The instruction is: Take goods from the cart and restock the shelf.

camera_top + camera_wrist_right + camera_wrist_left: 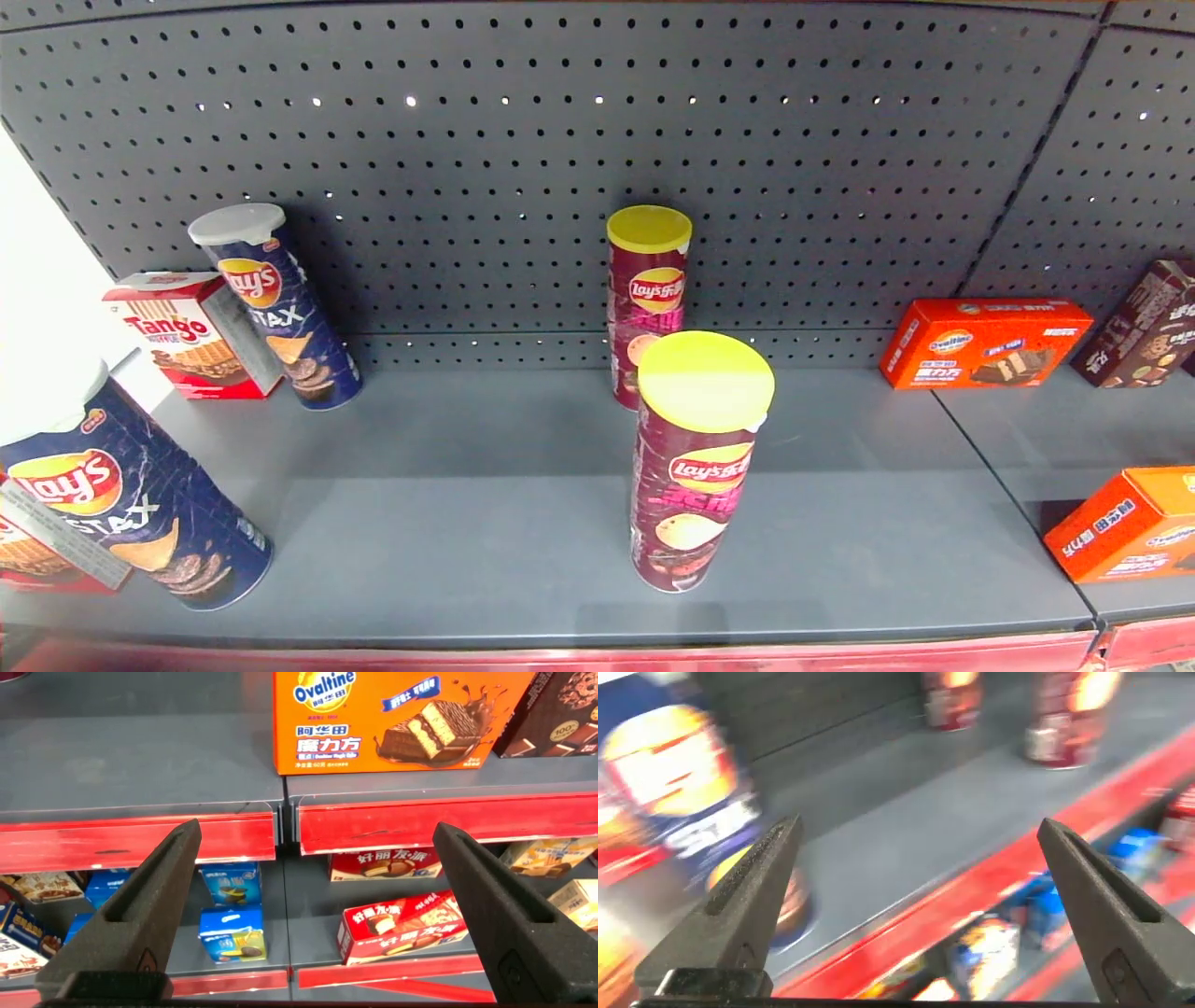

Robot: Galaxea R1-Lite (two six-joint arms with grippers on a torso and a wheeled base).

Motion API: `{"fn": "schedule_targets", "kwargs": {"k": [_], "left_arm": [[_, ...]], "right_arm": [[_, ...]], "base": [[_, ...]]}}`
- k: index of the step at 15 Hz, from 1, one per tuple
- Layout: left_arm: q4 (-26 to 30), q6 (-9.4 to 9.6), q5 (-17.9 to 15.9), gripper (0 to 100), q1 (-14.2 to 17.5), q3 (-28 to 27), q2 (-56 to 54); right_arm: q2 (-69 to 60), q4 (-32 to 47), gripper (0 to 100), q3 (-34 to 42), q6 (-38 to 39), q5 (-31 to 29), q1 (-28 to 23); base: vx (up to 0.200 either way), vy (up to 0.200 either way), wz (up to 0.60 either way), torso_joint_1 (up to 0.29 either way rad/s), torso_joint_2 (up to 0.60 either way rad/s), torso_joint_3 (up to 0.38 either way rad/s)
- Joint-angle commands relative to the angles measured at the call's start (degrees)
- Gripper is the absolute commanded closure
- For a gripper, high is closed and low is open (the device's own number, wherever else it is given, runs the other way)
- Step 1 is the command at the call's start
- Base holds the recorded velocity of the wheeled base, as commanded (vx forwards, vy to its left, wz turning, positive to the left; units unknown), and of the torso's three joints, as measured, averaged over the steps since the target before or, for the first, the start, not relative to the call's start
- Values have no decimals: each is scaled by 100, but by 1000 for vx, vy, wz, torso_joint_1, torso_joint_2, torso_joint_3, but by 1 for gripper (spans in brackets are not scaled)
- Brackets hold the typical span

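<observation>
Shelf [467, 523] status: partly stocked, by judgement from the layout; two maroon chip cans stand upright in file at mid-shelf, the front maroon can [695, 467] close to the front edge, the rear maroon can [647, 299] against the perforated back panel [747, 140]; the two are apart, not touching

Left end of the shelf: one blue can [280, 308] at the back, just beside a red-and-white wafer box [191, 331]; a second blue can [131, 504] at the front left corner

Right end: an orange box [980, 341] at the back, near the seam to the adjoining section; a second orange box [1120, 523] at the front edge of that section; a brown box [1144, 327] at its back

Left gripper [917, 829]: fingers spread wide, nothing between them; it hangs in front of the shelf's front edge, toward the left end, with the blue can beside it

Right gripper [318, 833]: fingers spread wide, likewise empty; it hangs in front of the red front lip [420, 821], below the front orange box, facing lower shelves that carry boxed goods [402, 929]

Assessment: neither gripper carries goods; wide bare stretches lie between the can groups; restocking is therefore judged incomplete; the next item has to be fetched from the cart and set upright in a bare stretch, well apart from the front maroon can to avoid toppling it
</observation>
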Motion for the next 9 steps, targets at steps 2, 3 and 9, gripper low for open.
{"fn": "schedule_targets", "kwargs": {"k": [2,3,9], "left_arm": [[657,4,3,0,1048,0,-319],[1026,-5,3,0,1268,0,-495],[2098,-14,12,0,2428,0,-1242]], "right_arm": [[9,-1,0,0,2,-2,-2],[9,-1,0,0,2,-2,-2],[0,-1,0,0,2,-2,-2]], "base": [[0,0,0,0,0,0],[0,0,0,0,0,0],[0,0,0,0,0,0]]}}
